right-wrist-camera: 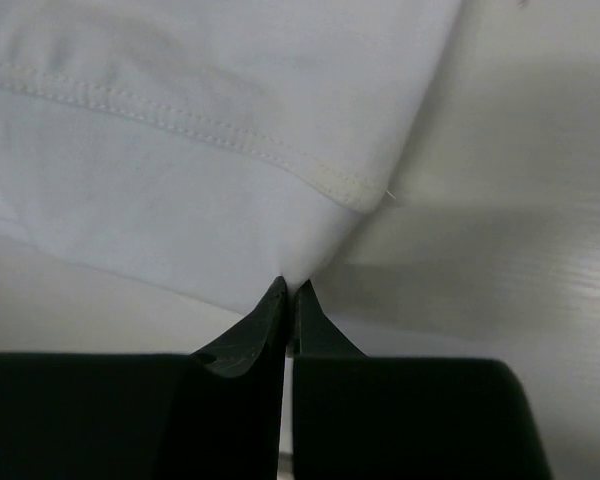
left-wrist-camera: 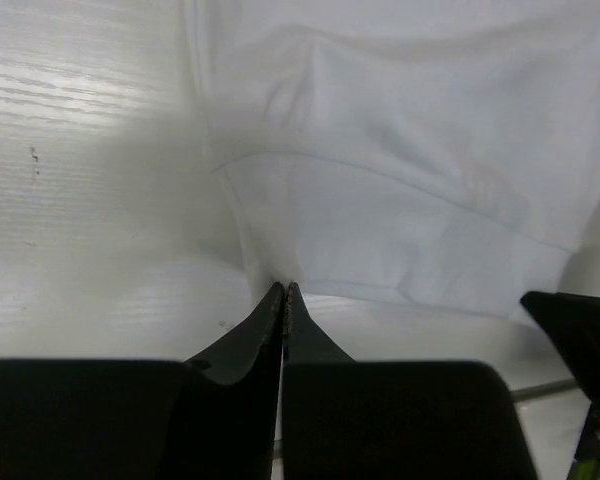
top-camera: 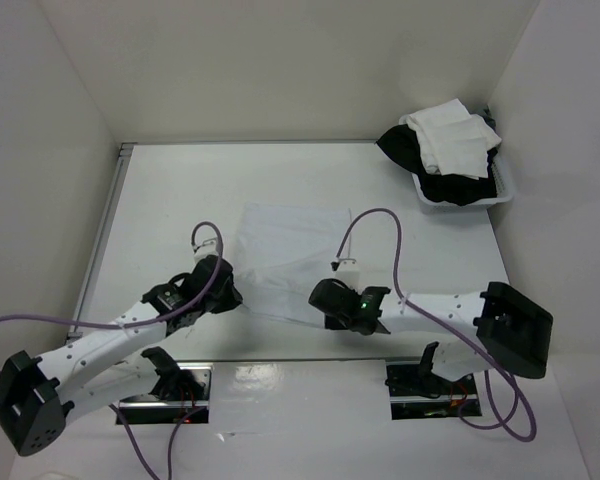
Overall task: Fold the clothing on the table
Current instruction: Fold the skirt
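The clothing (top-camera: pixel 280 255) is thin, matt white cloth, with double stitching along its hem in the right wrist view. The table (top-camera: pixel 180 200) is smooth and white, glossy near the bottom of the top view and finely grained up close. The strip (top-camera: pixel 102 235) on its left edge is grey metal. The bin (top-camera: pixel 508 190), upper right, looks like white plastic, and its heap (top-camera: pixel 450 140) is white and black cloth. The left gripper (left-wrist-camera: pixel 284 290) has matt black fingers (left-wrist-camera: pixel 235 355).
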{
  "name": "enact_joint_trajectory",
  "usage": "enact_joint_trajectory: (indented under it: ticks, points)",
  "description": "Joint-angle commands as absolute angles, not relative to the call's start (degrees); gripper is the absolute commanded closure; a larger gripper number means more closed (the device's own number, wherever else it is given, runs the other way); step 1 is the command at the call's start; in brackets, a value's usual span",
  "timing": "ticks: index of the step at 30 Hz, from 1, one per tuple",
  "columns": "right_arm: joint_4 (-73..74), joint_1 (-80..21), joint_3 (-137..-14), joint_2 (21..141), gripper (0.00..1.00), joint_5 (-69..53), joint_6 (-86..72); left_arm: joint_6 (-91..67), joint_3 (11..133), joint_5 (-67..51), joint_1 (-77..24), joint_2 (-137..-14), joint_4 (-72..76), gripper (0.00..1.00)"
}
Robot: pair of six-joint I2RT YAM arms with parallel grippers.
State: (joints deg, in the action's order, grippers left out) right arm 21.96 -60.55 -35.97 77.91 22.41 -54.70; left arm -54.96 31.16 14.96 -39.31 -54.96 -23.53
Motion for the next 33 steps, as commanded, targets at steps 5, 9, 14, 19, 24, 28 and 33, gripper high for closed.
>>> enact_joint_trajectory:
  ticks: [5, 9, 14, 19, 24, 28, 33]
  points:
    - [30.57, -71.45, -37.35, 70.14, 1.00, 27.67, -64.24, -57.92, 30.23, 13.10, -40.69, -41.94, -27.16, 1.00]
    - [34.26, -71.98, -38.67, 65.67, 1.00, 30.57, -64.78, -57.92, 32.95, 13.62, -40.69, -37.97, -29.88, 1.00]
    - [36.83, -70.59, -41.92, 61.27, 1.00, 32.87, -62.16, -55.99, 37.00, 14.94, -40.69, -44.46, -29.36, 1.00]
    - [36.83, -65.40, -44.46, 59.16, 1.00, 33.40, -57.14, -52.92, 41.65, 18.01, -40.69, -52.55, -26.28, 1.00]
    - [35.17, -57.41, -47.28, 57.22, 1.00, 32.18, -49.06, -49.84, 47.98, 22.14, -40.69, -56.33, -25.22, 1.00]
    - [31.65, -47.75, -49.74, 57.22, 1.00, 27.53, -41.15, -47.47, 52.90, 24.60, -40.69, -59.76, -25.22, 1.00]
    - [28.04, -36.32, -51.86, 58.79, 1.00, 21.54, -34.28, -44.82, 58.44, 25.40, -39.38, -64.33, -24.00, 1.00]
